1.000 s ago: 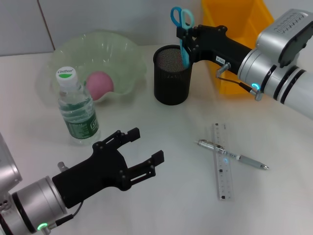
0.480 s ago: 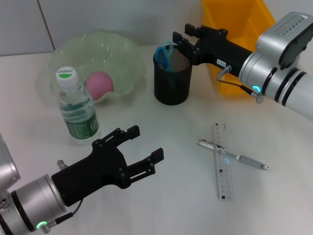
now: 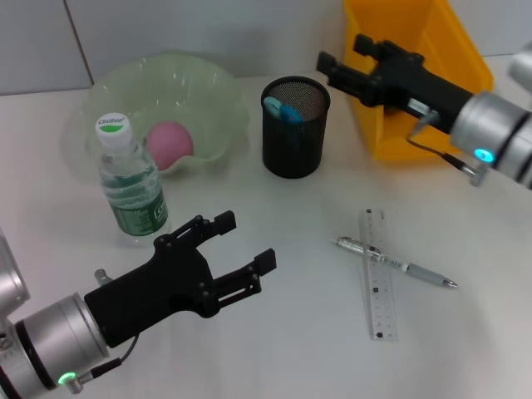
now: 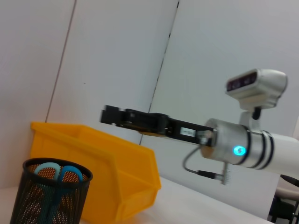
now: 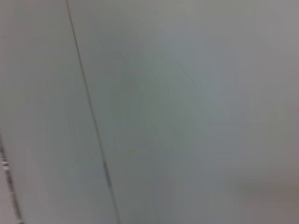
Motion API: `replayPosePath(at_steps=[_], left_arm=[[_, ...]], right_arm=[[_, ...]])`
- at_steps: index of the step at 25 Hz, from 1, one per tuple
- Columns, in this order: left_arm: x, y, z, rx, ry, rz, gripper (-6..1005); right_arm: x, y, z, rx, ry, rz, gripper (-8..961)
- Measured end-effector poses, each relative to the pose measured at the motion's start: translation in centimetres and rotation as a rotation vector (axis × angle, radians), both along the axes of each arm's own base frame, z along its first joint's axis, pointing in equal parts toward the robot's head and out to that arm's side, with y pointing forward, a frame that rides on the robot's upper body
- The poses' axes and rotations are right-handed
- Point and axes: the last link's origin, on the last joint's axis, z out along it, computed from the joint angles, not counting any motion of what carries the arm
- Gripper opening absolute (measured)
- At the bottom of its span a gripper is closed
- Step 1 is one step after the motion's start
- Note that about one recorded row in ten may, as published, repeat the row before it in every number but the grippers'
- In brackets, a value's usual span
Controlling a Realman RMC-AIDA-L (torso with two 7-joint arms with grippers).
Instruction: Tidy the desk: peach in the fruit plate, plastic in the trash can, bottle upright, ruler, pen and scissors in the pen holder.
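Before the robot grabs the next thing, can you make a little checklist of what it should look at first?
1. Blue-handled scissors inside the black mesh pen holder: ok.
2. Right hand open and holding nothing, beside the yellow plastic bin: ok.
3. Silver metal pen and clear plastic ruler in the holder: not ok, both lie on the white desk, pen crossed over ruler.
4. Pink peach in the pale green fruit plate: ok.
5. Clear water bottle with a green label upright: ok.
6. Left hand open, away from pen and ruler: ok.

black wire-mesh pen holder [image 3: 294, 137], glossy yellow plastic bin [image 3: 413, 75]
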Motion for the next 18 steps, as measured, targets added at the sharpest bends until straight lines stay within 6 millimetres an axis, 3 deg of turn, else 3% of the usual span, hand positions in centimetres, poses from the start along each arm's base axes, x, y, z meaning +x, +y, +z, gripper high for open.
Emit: replayPosePath(at_steps=[3,6,8,18], left_arm=[[-0.2,0.3,0.1,-0.022,-0.009,0.012,837],[-0.4,0.5,0.4,-0.037,-0.023,0.01,837],[-0.8,0.7,0.8,-0.046,-0.052,0.007,837],[-0.9,1.4,1.3,-0.048,-0.07,-0.013,836]], right_arm=[[1.4,-2.3,2.3,-0.07,0.032,0.026,738],[2.2,-3.6,3.8,-0.098,0.058,0.043,781],[3.4,-5.4,6.2,-0.146,0.065,0.09,810],[5.7,-9.2,11.4,-0.349,-0.064,0.167,810]])
